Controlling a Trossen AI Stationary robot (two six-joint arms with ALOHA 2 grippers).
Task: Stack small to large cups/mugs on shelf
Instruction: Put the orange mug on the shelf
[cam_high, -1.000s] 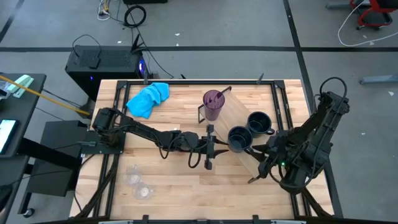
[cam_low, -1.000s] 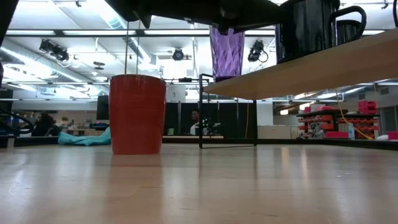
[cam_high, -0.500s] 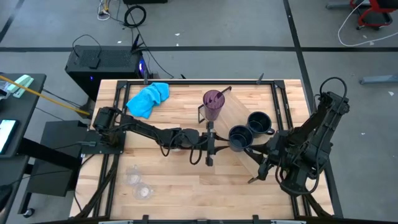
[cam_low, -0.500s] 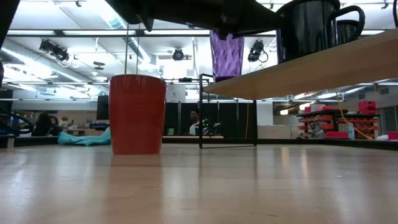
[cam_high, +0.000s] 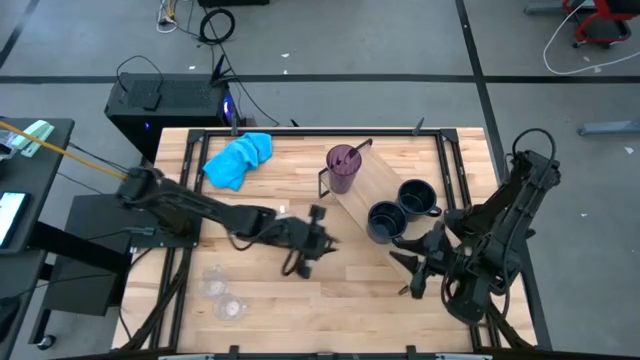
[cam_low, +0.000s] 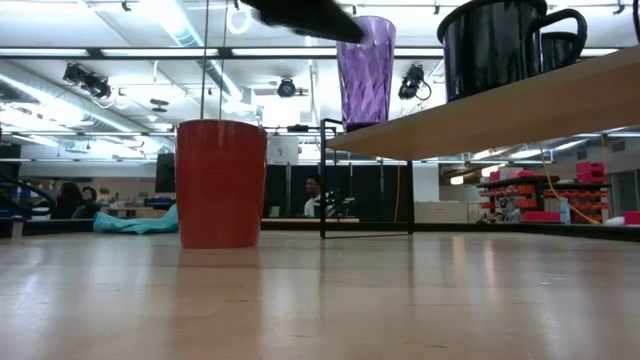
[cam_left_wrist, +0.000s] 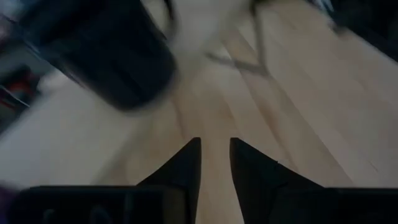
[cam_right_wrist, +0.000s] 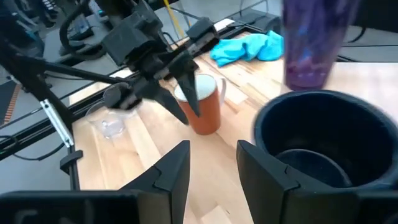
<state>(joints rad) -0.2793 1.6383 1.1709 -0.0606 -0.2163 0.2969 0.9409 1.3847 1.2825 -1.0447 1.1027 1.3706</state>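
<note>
A: Shelf (cam_high: 372, 190) – where, what's on it?
B: Light board w/ thin black wire frame, set diagonally on the tabletop (cam_high: 280, 310), right of centre. Purple tumbler (cam_high: 343, 166) upright at its far end; two dark mugs follow along the board: near dark mug (cam_high: 384, 222) and far dark mug (cam_high: 414, 198), just beside each other.
A: Other cups?
B: Red-orange mug w/ white inside (cam_right_wrist: 203, 102) upright on the tabletop, left of the shelf; from above the left arm covers most of it. Two clear glasses (cam_high: 222, 295) near the front-left edge, well apart from the shelf.
A: Left gripper (cam_high: 322, 240)?
B: Over table centre, just by the red mug, holding nothing. Fingers (cam_left_wrist: 186, 165) a narrow gap apart in its wrist view, bare wood showing between.
A: Right gripper (cam_high: 413, 265)?
B: Front-right, near the shelf's near end, by the near dark mug. Fingers (cam_right_wrist: 174, 168) apart, empty.
A: Misc?
B: Blue cloth (cam_high: 238, 158) at back-left of the tabletop.
</note>
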